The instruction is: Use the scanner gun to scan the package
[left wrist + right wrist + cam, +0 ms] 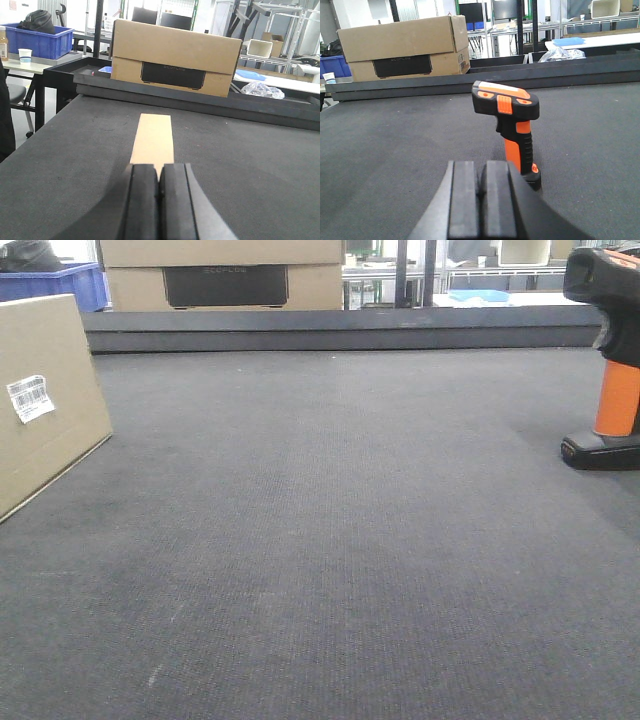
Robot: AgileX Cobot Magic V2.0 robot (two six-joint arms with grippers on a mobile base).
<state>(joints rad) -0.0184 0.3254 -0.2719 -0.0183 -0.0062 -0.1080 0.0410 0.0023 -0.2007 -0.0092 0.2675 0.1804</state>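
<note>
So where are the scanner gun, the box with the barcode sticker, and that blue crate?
scanner gun [519, 145]: right wrist view, orange handle.
package [55, 370]: front view, tan face beside its label.
blue crate [42, 42]: left wrist view, front wall.

Behind the dark mat: stacked cardboard boxes (dark-panelled), perhaps a blue crate.

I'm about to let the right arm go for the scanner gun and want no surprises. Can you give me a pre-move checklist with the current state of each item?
1. scanner gun standing upright on its base: ok.
2. right gripper open for the handle: not ok, jaws shut.
3. Right gripper lined up behind the scanner gun: ok, slightly to its left.
4. package label faces the mat's middle: ok.
5. left gripper holding nothing: ok, shut and empty.
6. Scanner powered on: cannot tell.
</note>
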